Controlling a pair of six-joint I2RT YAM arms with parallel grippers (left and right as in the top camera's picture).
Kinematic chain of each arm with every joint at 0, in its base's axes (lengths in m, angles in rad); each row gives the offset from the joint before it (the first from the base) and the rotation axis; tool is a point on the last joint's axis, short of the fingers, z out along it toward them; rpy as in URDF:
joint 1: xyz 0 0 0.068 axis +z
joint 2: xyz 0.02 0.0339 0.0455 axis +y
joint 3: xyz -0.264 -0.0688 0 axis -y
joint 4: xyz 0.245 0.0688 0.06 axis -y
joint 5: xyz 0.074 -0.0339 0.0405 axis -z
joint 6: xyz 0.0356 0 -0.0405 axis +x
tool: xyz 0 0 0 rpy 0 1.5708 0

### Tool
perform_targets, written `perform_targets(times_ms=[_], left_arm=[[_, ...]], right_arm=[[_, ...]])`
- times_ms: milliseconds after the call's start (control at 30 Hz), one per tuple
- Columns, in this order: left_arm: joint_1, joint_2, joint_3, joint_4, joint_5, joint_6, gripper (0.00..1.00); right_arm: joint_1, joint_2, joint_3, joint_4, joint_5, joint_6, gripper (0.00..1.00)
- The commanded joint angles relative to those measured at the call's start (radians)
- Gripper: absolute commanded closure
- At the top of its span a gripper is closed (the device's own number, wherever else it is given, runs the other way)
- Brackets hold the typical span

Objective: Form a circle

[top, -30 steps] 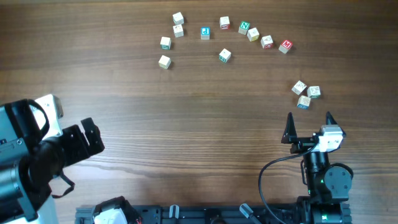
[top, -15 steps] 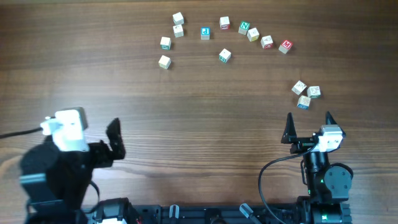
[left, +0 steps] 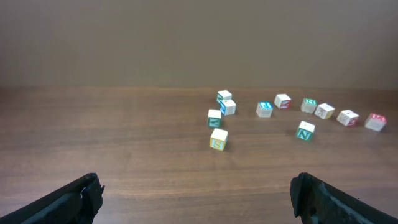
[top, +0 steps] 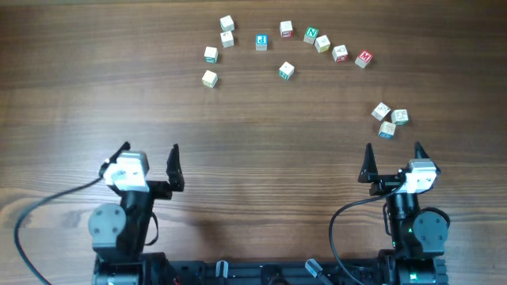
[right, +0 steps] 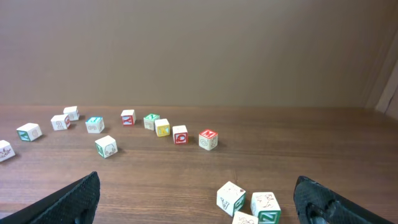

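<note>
Left pincer [top: 150, 150] and right pincer [top: 394, 149] are seen at the near side of the counter [top: 253, 166]. Both have fingers spread wide apart and nothing is gripped. The circle [top: 286, 29] is found at the far side, only as an open arc of letter cubes, well apart from the left pincer. A lone cube [top: 286, 71] is set inside the arc. A three-cube cluster [top: 390, 120] is bunched near the right pincer, apart from the arc's right end.

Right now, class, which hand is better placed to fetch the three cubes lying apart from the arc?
The right hand, open, sits just in front of the three-cube cluster; the left hand is far across the table, nearer the arc's other end.
</note>
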Motion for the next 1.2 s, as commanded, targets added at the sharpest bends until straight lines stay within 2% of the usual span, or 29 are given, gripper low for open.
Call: perform_targets(times_ms=[0, 100, 300, 433, 567, 1167], left_arm=[[-0.006, -0.066, -0.069, 0.022, 0.008, 0.119, 0.0], [-0.006, -0.082, -0.108, 0.046, -0.008, 0.153, 0.0], [-0.006, -0.172, -0.241, 0.238, -0.035, 0.151, 0.0], [-0.007, -0.186, -0.247, 0.237, -0.026, 0.152, 0.0], [-0.012, -0.186, -0.247, 0.139, -0.025, 0.13, 0.0], [-0.013, -0.186, -0.247, 0.142, -0.018, 0.13, 0.0]], right_arm=[[-0.004, -0.01, -0.001, 0.003, -0.012, -0.017, 0.0], [-0.004, -0.01, -0.001, 0.003, -0.012, -0.017, 0.0], [-0.004, -0.01, -0.001, 0.003, -0.012, -0.017, 0.0], [-0.004, -0.01, -0.001, 0.003, -0.012, -0.017, 0.0], [-0.004, -0.01, -0.001, 0.003, -0.012, -0.017, 0.0], [-0.004, -0.01, -0.001, 0.003, -0.012, -0.017, 0.0]])
